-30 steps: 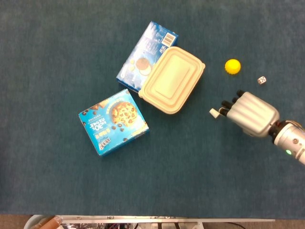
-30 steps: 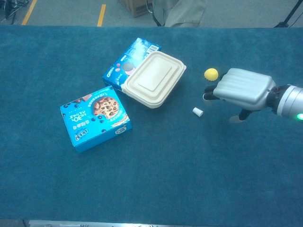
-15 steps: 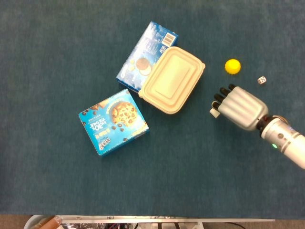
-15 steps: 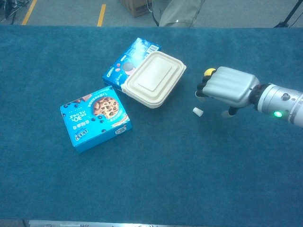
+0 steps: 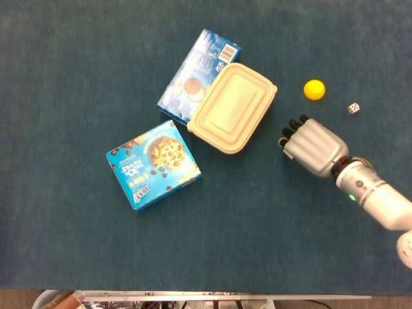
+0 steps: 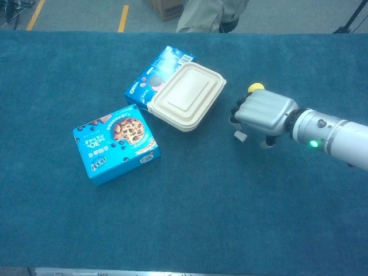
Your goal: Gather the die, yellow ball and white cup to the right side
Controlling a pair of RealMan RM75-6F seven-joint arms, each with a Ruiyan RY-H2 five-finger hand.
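While the right hand (image 6: 261, 112) hangs low over the blue cloth of the bench (image 6: 190, 218), its silver back faces up and its dark fingers (image 5: 291, 127) curl downward over the white cup (image 6: 240, 136). In the chest view the cup peeks out just under the fingertips, lying on the cloth; whether the fingers touch or grip it I cannot tell. From overhead the hand covers most of the cup.

Just beyond the hand, toward the far edge, sits the yellow ball (image 5: 314, 89). The die (image 5: 353, 108) rests near the ball, a little further toward the right edge, apart from both ball and hand.

Toward the middle of the bench lies a cream lidded food container (image 5: 232, 107), overlapping a blue Oreo box (image 5: 196, 69) beneath it. Nearer the front edge and further left, a blue chocolate-chip cookie box (image 5: 153, 164) lies flat by itself. The robot's left hand appears in neither view.
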